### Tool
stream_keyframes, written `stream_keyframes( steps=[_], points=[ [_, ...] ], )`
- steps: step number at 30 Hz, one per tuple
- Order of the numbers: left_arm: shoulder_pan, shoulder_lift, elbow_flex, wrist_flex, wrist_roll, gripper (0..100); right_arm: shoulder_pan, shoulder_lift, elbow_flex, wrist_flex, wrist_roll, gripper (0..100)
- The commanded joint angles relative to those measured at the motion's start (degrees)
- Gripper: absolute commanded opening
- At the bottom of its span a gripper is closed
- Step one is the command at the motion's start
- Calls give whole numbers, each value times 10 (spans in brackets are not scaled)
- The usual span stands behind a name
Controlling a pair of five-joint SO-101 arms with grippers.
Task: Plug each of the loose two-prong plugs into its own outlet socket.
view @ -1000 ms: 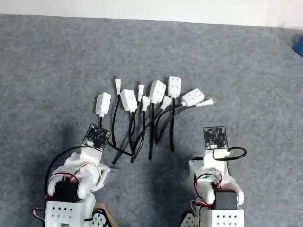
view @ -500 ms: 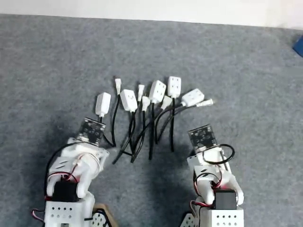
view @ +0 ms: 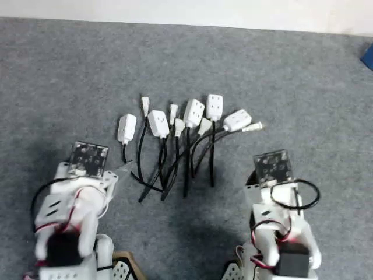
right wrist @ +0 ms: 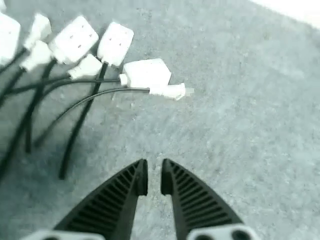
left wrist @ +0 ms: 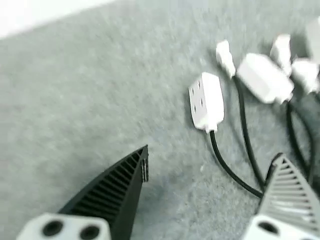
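Left arm sits at 7 o'clock on the bench, jaws wide, over bare grey mat. Right arm is at 5 o'clock, jaws narrow with just a slit between the tips, also over mat. Black cords fan from bench centre toward 12. At their far ends five white sockets form an arc from 9 round to 2: first socket nearest the left arm, second socket, third socket at 12, fourth socket farthest out, fifth socket. The end plug lies just beside the fifth socket at its 3 o'clock, prongs pointing away. The other plugs lie loose between the sockets, none seated.
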Motion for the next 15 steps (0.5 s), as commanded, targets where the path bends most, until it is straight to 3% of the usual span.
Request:
stream_keyframes(
  steps=[1,9,15],
  points=[
    [14,65,-226,112,-4,369,7,173,-182,20,-32,85],
    [98,432,-564,236,25,369,-24,574,-538,109,-143,85],
    [170,786,-762,295,40,369,-71,781,-659,116,-166,85]
  ],
)
